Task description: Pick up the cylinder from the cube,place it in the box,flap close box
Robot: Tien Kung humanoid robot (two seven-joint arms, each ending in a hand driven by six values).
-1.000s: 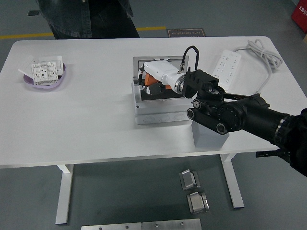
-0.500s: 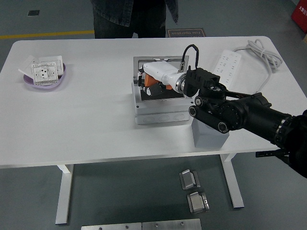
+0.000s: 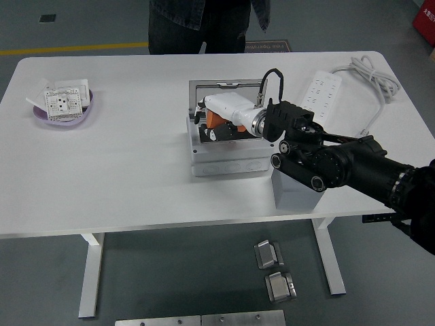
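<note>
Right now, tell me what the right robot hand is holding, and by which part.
It cannot be told. The right robot hand reaches down into the open box, and this view does not show any grasp there.

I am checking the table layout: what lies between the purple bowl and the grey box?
Nothing. In the head view, only bare white table lies between the purple bowl and the grey box.

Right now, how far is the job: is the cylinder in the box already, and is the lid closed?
Pickup looks done: the cube has nothing on it. In hand: the right hand is down in the open box; whether it holds the cylinder cannot be seen. Left: withdrawing and shutting the lid, which stands upright.
</note>
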